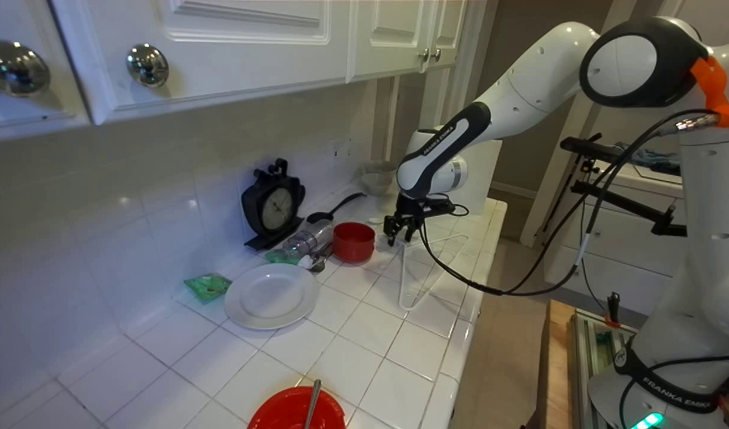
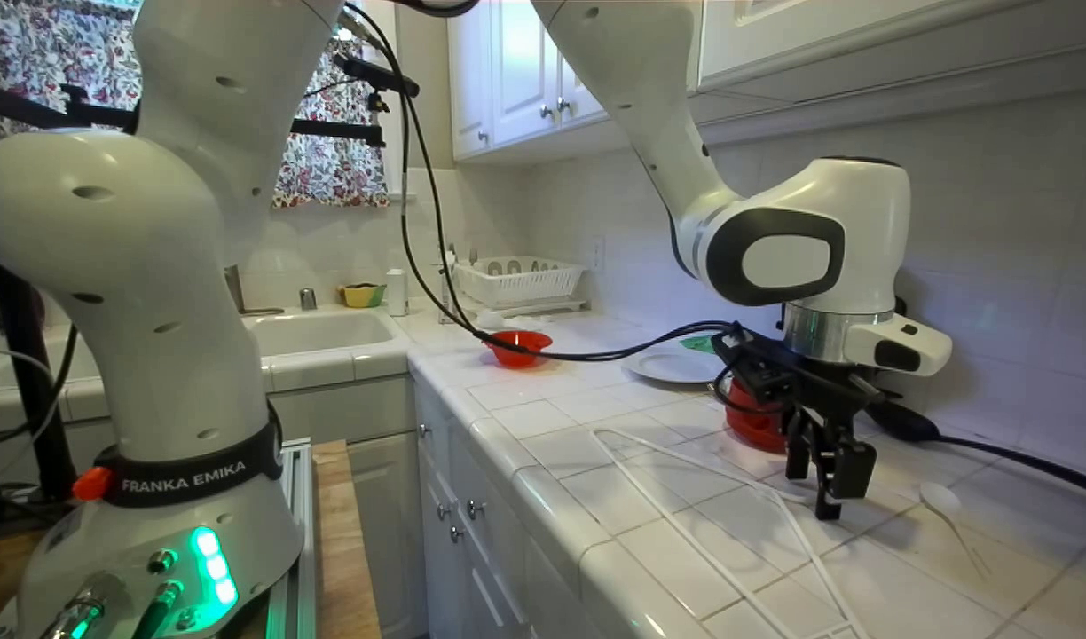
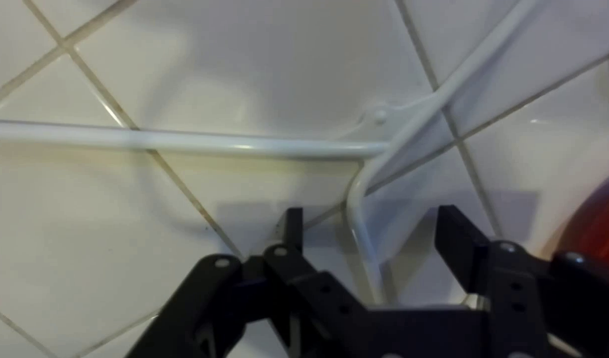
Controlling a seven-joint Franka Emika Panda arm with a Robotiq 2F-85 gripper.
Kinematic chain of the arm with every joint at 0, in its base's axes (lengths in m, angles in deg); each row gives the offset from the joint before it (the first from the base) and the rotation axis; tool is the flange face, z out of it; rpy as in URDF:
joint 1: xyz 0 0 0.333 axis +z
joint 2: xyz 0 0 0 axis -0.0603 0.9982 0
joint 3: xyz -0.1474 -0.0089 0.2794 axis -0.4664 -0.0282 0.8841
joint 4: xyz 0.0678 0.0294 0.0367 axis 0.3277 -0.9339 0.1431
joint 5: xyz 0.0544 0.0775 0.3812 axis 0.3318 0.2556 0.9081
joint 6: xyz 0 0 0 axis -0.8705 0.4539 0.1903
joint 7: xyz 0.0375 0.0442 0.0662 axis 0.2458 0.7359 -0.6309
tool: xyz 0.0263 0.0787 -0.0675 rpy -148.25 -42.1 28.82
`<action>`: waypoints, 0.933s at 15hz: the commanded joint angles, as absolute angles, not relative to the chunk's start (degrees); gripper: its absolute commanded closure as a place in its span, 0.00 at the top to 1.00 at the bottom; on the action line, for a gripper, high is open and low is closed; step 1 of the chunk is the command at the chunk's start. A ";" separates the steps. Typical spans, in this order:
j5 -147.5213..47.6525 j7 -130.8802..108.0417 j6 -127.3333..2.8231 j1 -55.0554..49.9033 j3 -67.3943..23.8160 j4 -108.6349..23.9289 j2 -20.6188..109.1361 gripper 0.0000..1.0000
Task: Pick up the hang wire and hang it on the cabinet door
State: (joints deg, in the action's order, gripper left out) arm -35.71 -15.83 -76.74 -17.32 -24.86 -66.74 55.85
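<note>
A white wire hanger lies flat on the white tiled counter; it shows in both exterior views point(image 1: 401, 274) point(image 2: 676, 525) and in the wrist view point(image 3: 235, 144). My gripper point(image 1: 399, 239) points down over its hook end, low over the counter, also in an exterior view point(image 2: 814, 493). In the wrist view the gripper point(image 3: 370, 221) is open, with the curved hook wire between its two fingers, apart from both. The end of the hook is hidden behind the gripper body. White cabinet doors point(image 1: 245, 27) with round knobs hang above the counter, shut.
A red pot point(image 1: 353, 243) stands right beside the gripper. A black scale point(image 1: 276, 205), a black ladle point(image 1: 320, 217), a white plate point(image 1: 271, 297) and a red bowl point(image 1: 281, 411) are on the counter. A cable point(image 1: 501, 292) hangs loosely from the arm.
</note>
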 commanded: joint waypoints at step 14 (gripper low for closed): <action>-40.20 -9.67 -67.47 -14.12 -28.12 -64.41 56.26 0.20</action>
State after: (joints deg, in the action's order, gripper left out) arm -38.07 -12.23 -69.91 -15.14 -27.37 -65.51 55.52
